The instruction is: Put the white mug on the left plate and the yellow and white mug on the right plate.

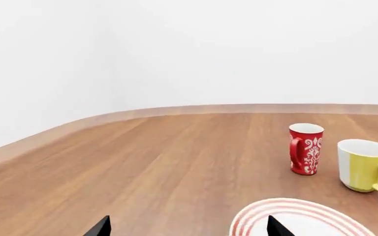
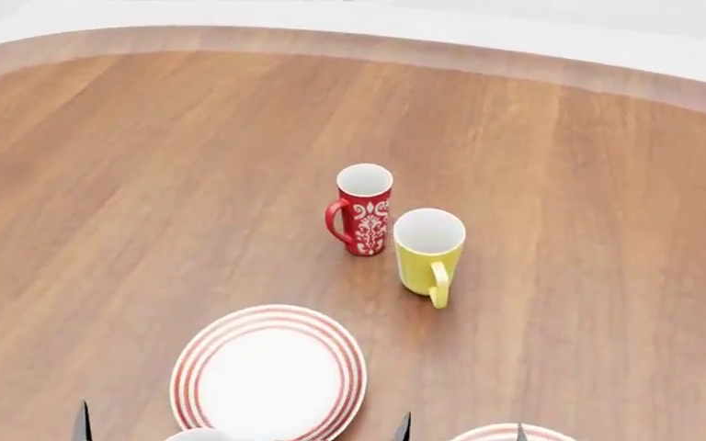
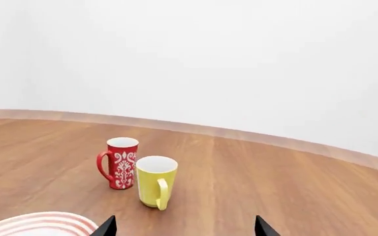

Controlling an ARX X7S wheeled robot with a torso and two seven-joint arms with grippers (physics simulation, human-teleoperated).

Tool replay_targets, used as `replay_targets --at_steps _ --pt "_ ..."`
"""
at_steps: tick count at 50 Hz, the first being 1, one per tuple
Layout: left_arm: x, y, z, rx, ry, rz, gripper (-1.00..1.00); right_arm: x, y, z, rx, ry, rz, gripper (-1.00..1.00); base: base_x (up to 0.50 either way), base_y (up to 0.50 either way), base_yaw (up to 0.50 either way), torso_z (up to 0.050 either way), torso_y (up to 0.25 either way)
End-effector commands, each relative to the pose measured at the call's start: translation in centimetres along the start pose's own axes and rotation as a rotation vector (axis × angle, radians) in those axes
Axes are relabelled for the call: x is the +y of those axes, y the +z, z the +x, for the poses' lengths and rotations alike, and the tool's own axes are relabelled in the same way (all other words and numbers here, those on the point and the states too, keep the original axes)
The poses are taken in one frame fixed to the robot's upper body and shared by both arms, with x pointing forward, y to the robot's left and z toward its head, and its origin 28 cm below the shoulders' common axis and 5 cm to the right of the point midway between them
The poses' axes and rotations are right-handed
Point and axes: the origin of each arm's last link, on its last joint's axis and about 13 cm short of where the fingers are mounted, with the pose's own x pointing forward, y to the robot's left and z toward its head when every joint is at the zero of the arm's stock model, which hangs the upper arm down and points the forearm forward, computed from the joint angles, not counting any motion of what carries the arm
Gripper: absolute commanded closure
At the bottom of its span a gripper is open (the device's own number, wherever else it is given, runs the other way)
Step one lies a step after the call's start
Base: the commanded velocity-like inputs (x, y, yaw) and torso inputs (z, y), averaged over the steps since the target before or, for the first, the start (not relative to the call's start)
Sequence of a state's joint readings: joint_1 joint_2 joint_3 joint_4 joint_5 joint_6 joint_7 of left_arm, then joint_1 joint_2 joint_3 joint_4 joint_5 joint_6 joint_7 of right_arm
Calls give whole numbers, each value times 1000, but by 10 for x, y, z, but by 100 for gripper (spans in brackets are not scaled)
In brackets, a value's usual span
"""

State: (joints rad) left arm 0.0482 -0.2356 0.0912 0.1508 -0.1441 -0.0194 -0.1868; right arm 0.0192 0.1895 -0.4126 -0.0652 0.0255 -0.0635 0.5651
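Observation:
The yellow and white mug [image 2: 428, 248] stands upright mid-table, handle toward me, beside a red floral mug. It also shows in the left wrist view [image 1: 365, 164] and the right wrist view [image 3: 156, 182]. The left plate [image 2: 268, 372] lies near me, and its rim shows in the left wrist view [image 1: 300, 219]. The right plate [image 2: 500, 432] only peeks in at the bottom edge. A white rim [image 2: 194, 434] at the bottom edge, by the left plate, looks like the white mug, mostly cut off. My left gripper [image 2: 22, 424] [image 1: 189, 231] and right gripper [image 2: 461, 432] [image 3: 185, 230] are open and empty.
The red floral mug [image 2: 363, 209] stands upright just left of the yellow mug, nearly touching it. The wooden table [image 2: 144, 184] ends in a curved far edge against a white wall. A ringed plate's rim [image 3: 38, 223] shows low in the right wrist view.

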Motion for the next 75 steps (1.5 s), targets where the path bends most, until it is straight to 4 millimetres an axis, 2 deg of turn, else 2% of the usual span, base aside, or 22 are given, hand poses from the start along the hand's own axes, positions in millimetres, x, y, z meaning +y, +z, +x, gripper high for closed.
replay_targets --at_steps 1,10,28,31,37,42,45,48,51,61,68,70,75 --pt "-3 0 -5 -6 -14 -13 -100 -4 -4 2 -6 -33 7 -100 0 0 0 0 0" --pt "-1 2 -6 -9 -12 -16 -100 -2 -2 2 -7 6 21 -100 108 28 0 0 0" --pt "-1 5 -7 -17 0 -12 -100 -6 -2 0 -19 -28 -17 -100 103 27 0 0 0" --pt "-1 8 -10 -26 19 -19 -100 -16 2 -8 -30 31 -25 -100 0 0 0 0 0" --pt "-6 18 -22 -45 59 -44 -100 -53 30 -36 -34 89 -79 -100 0 0 0 0 0" --pt "-6 24 -25 -54 72 -51 -100 -70 44 -40 7 181 -91 -100 0 0 0 0 0" --pt "-6 25 -25 -55 79 -52 -100 -76 49 -42 66 230 -158 -100 0 0 0 0 0" --pt "-7 26 -27 -54 73 -55 -100 -83 62 -45 82 265 -177 -100 0 0 0 0 0" --pt "-5 28 -27 -56 75 -59 -100 -84 66 -50 126 362 -184 -100 0 0 0 0 0" --pt "0 32 -27 -63 90 -73 -100 -87 75 -60 211 495 -174 -100 0 0 0 0 0" --pt "0 34 -27 -65 91 -75 -100 -87 74 -65 247 548 -180 -100 0 0 0 0 0" --pt "1 35 -28 -67 95 -76 -100 -86 74 -67 277 567 -241 -100 0 0 0 0 0" --pt "1 34 -28 -68 98 -76 -100 -82 75 -70 284 647 -211 -100 0 0 0 0 0"
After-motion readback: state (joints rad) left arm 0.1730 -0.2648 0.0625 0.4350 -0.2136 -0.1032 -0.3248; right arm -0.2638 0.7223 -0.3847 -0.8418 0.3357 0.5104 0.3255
